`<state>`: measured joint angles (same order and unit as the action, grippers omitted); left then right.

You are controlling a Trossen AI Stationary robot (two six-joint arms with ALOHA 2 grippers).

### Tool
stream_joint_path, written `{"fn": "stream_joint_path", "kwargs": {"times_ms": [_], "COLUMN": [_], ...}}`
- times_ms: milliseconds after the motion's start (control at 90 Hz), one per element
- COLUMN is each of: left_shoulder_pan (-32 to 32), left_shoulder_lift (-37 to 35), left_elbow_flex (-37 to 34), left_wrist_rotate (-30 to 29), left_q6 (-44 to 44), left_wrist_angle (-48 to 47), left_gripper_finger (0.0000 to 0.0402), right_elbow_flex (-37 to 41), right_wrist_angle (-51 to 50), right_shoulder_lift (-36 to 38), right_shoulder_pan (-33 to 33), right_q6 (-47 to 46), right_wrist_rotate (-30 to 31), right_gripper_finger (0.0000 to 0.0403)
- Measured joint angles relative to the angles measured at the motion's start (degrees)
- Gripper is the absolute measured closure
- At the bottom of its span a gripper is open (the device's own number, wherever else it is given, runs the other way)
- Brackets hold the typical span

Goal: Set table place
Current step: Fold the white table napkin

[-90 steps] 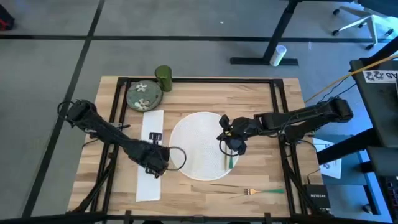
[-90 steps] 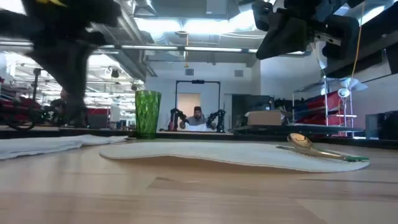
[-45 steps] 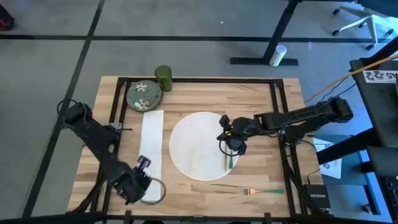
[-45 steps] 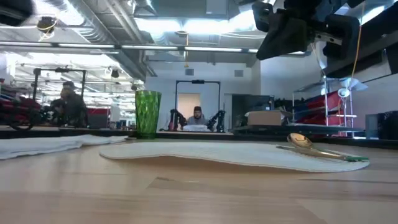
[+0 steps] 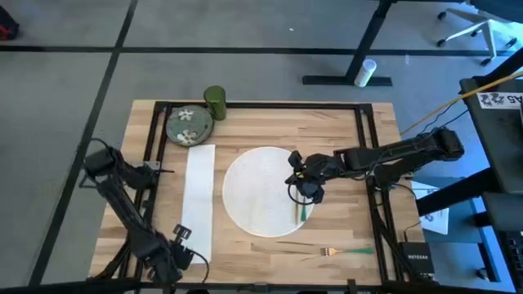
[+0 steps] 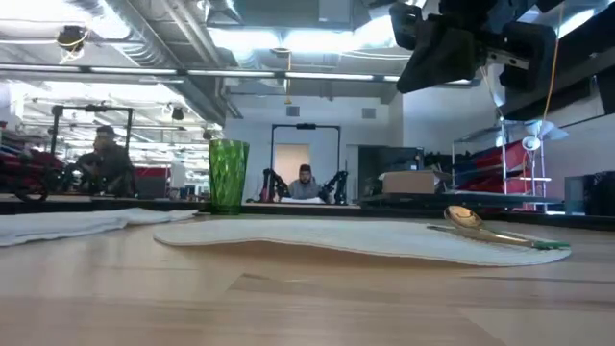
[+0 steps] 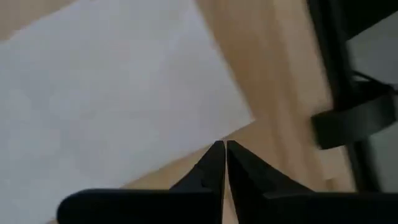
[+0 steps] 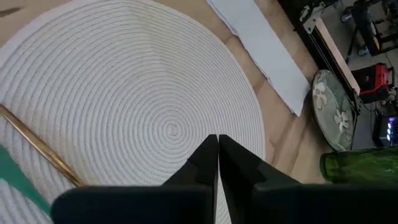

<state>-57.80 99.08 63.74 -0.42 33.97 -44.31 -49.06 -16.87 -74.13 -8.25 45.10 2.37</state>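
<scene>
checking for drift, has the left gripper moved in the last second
Yes. The left gripper went from beside the placemat to the napkin's near end.

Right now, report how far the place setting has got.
Done: the white napkin lies left of the round placemat, and the spoon rests on the mat's right edge. In hand: nothing; the left gripper and right gripper are shut, empty. Left: the floral plate, green cup and fork.

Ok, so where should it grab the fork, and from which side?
Take the fork by its green handle, coming straight down from above and closing across the handle's width. It lies flat on the table, long and thin, so a sideways approach would find nothing to catch.
</scene>
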Motion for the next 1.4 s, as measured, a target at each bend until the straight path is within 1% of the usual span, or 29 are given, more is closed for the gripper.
{"fn": "stream_joint_path", "kwargs": {"times_ms": [89, 200, 267, 344, 522, 700, 856, 978, 1189, 1400], "left_shoulder_pan": [0.02, 0.15, 0.36, 0.54, 0.87, 0.63, 0.25, -0.18, -0.85, -0.69], "left_shoulder_lift": [0.75, 0.82, 0.82, 0.82, 0.82, 0.82, 0.82, 2.03, 5.56, 7.59], "left_elbow_flex": [-0.01, 0.01, 0.01, 0.01, 0.01, 0.01, -0.53, -0.69, -0.62, -0.38], "left_wrist_rotate": [1.77, 1.89, 1.96, 1.92, 1.92, 1.92, 1.51, 1.50, 1.22, -1.10], "left_q6": [-1.31, -1.03, 0.58, 3.12, 4.63, 4.62, 3.07, 1.95, 0.15, 3.03], "left_wrist_angle": [2.35, 1.86, 0.88, 1.99, 4.45, 5.48, 5.46, 5.46, 4.54, 3.12], "left_gripper_finger": [0.0401, 0.0398, 0.0391, 0.0377, 0.0337, 0.0297, 0.0276, 0.0269, 0.0267, 0.0273], "right_elbow_flex": [0.00, 0.00, 0.00, 0.00, 0.00, 0.02, 0.02, 0.02, 0.02, 0.02], "right_wrist_angle": [-0.06, -0.06, -0.04, -0.04, -0.06, -0.45, -1.24, -1.28, -1.28, -1.28], "right_shoulder_lift": [0.00, 0.00, 0.00, 0.00, 0.00, 0.00, 0.00, 0.00, 0.00, 0.00], "right_shoulder_pan": [0.00, 0.01, 0.00, 0.00, 0.00, 0.00, 0.02, 0.02, 0.02, 0.00], "right_q6": [0.07, 0.08, 0.09, 0.09, 0.09, 0.11, 0.11, 0.11, 0.13, 0.13], "right_wrist_rotate": [0.00, -0.02, -0.02, -0.02, -0.02, -0.02, -0.03, -0.07, -0.43, -0.44], "right_gripper_finger": [0.0403, 0.0403, 0.0403, 0.0403, 0.0403, 0.0403, 0.0403, 0.0403, 0.0403, 0.0403]}}
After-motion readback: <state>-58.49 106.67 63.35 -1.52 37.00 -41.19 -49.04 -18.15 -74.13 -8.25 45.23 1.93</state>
